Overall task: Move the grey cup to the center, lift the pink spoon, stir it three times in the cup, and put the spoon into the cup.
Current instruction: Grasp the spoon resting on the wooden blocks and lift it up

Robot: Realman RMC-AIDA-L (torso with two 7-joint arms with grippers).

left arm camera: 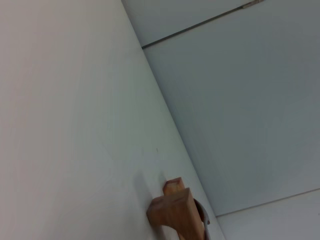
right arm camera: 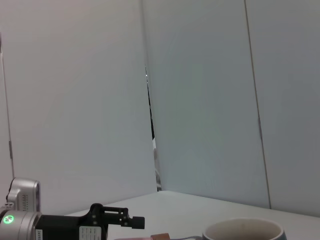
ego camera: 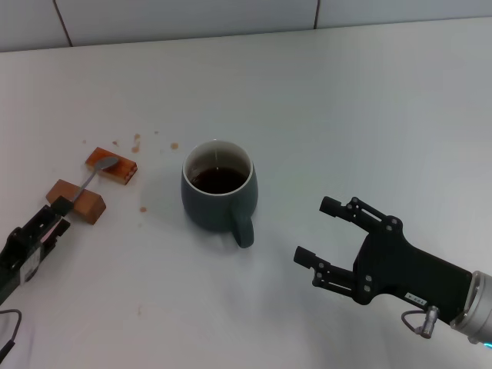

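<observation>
Grey cup (ego camera: 218,187): rounded dark blue-grey ceramic mug, pale rim and inside, dark brown liquid filling it about halfway, handle turned toward the robot. It stands upright on the white table (ego camera: 369,100), roughly mid-table, so I'd judge the centering step done.

Pink spoon (ego camera: 94,176): small and slim. Its grey metal bowl rests on the far brown rectangular block (ego camera: 112,166); the handle runs down across the near brown block (ego camera: 75,201). It is well left of the cup and bridged off the table, untouched. Crumbs are scattered between the blocks and the cup.

Left gripper (ego camera: 52,222) sits low, just beside the near block at the spoon's handle end; its fingers are partly open. The left wrist view shows the blocks edge-on, part of the spoon, bare table and wall panels.

Right gripper (ego camera: 319,241) hovers right of the cup, near the handle but apart from it, fingers spread, holding nothing.

Risks, as I judge them:
- The spoon handle is thin and propped up, so a misaligned pinch could roll it off the blocks or shove a block.
- A fast stir or a rim knock could slop the liquid.
- The open right fingers are close to the handle, and any drift could nudge the cup off centre.
</observation>
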